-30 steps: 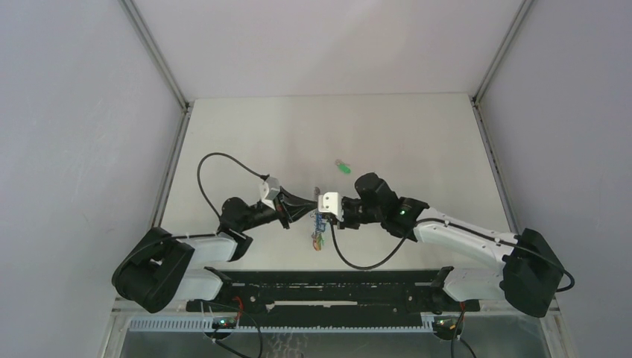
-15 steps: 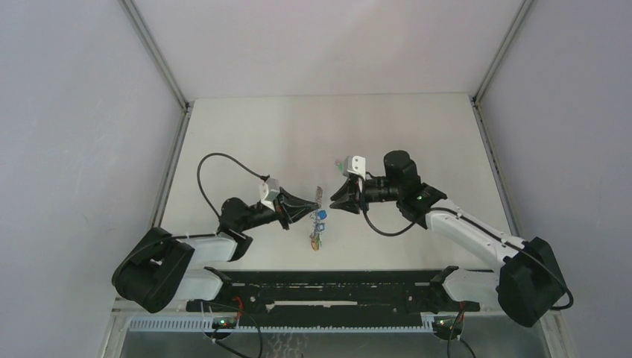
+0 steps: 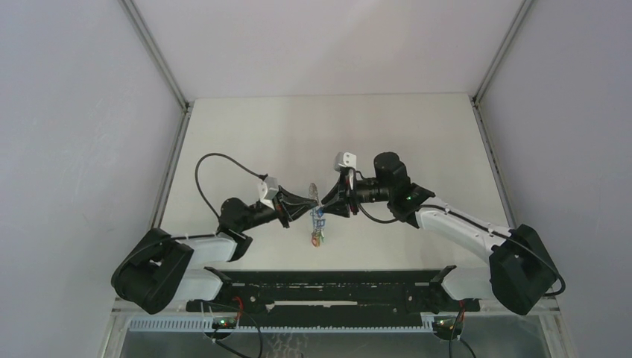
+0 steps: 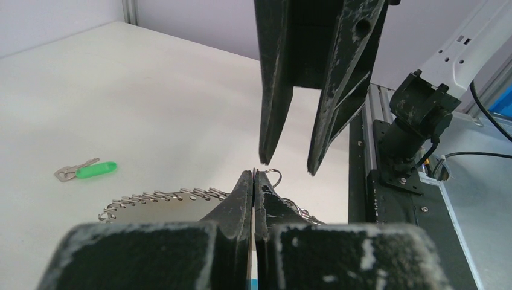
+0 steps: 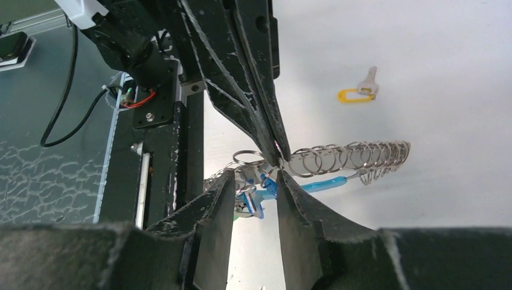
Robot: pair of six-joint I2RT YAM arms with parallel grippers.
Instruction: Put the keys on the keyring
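My left gripper (image 3: 309, 202) is shut on the keyring's thin wire (image 4: 273, 175) and holds it above the table. The keyring (image 5: 347, 158) carries a row of small rings, a turquoise sleeve (image 5: 320, 183) and a blue-headed key (image 5: 250, 199); tags hang below it (image 3: 319, 237). My right gripper (image 5: 255, 175) is open, its fingers either side of the blue key and ring, facing the left fingers (image 5: 265, 121). It shows from above in the left wrist view (image 4: 287, 166). The green key (image 4: 90, 171) lies on the table. The yellow key (image 5: 356, 93) lies apart on the table.
The black frame rail and the arm bases (image 3: 320, 287) run along the near table edge. Grey walls close in the table on three sides. A black cable (image 3: 212, 168) loops over the left arm.
My right gripper drew back up and to the right from the keyring, then came back left to it, open. The left gripper has held the ring still.
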